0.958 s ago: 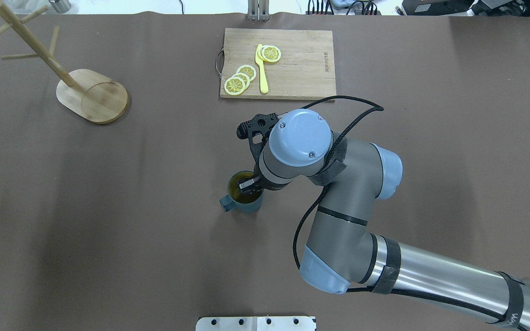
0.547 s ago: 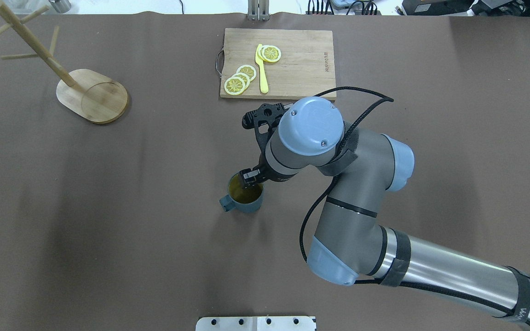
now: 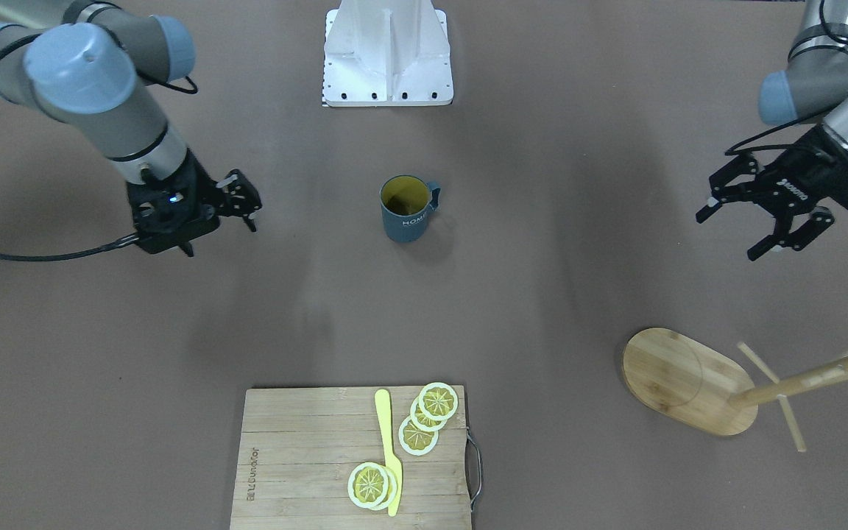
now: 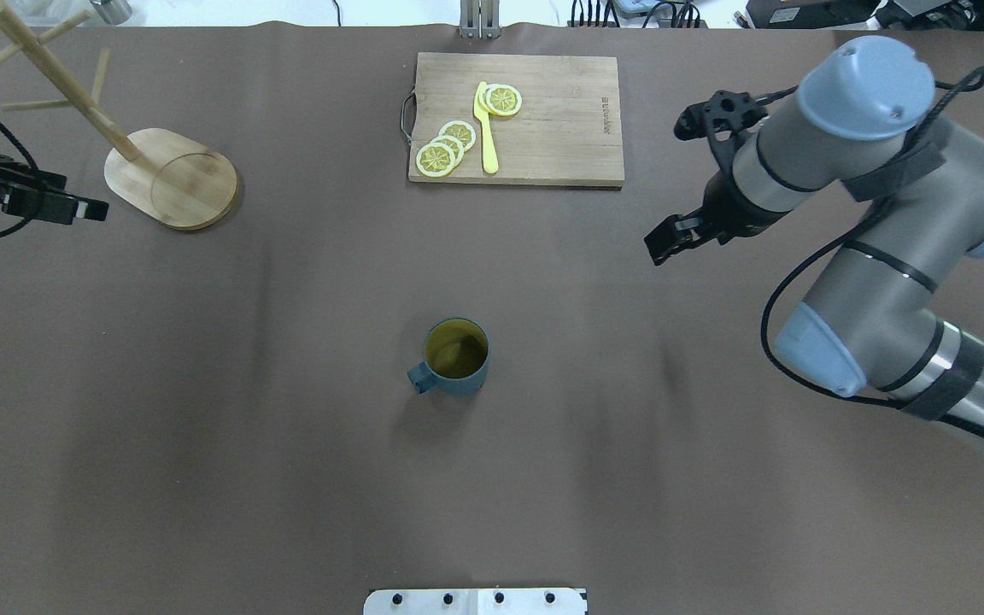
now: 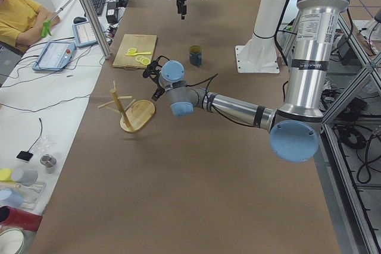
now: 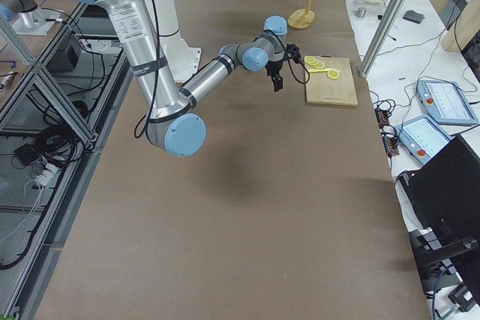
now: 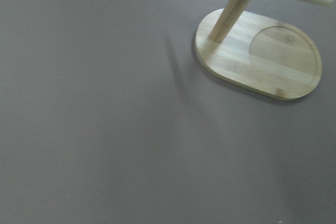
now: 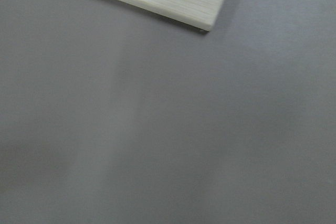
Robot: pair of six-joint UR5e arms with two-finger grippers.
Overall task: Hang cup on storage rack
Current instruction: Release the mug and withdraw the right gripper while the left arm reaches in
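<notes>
Brown table (image 4: 202, 427): cup (image 4: 456, 359), rack (image 4: 172, 178), cutting board (image 4: 560, 137).

The right gripper (image 6: 276, 85) hangs just beside the cutting board (image 6: 334, 89).

The cup (image 4: 456, 357) sits mid-table, the cutting board (image 4: 560, 128) beyond it. The rack (image 4: 172, 178) stands far left beside my left gripper (image 3: 729, 235); my right gripper (image 4: 661, 245) hangs right of the board.

You see a teal cup (image 4: 456, 386), olive-yellow inside, on a brown worktop (image 4: 202, 427); at 12 o'clock, yellow segment-patterned lemon slices (image 4: 445, 147) on a pale wood-grain board (image 4: 560, 128).
</notes>
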